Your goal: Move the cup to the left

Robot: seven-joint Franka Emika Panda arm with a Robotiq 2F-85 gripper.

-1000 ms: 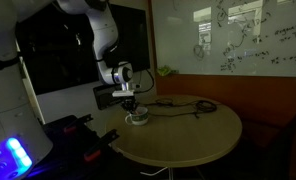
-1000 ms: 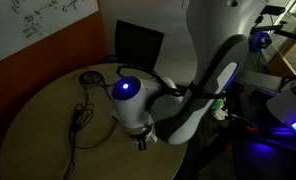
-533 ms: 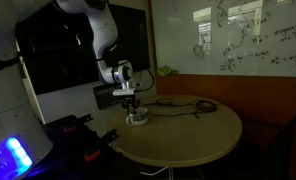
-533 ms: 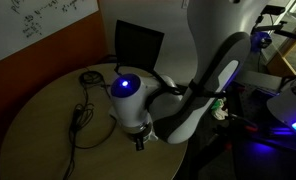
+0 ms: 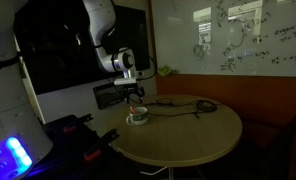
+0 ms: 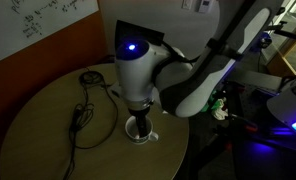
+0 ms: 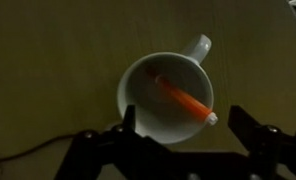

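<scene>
Cup [image 7: 148,108] on table [image 5: 188,125] — orange stick [image 7: 183,100] inside.

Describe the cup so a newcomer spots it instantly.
Find the round wooden table. Near its edge, below the pincer, sits the cup. It is small, white and handled, with an orange stick inside, unlike the black cable nearby.
</scene>
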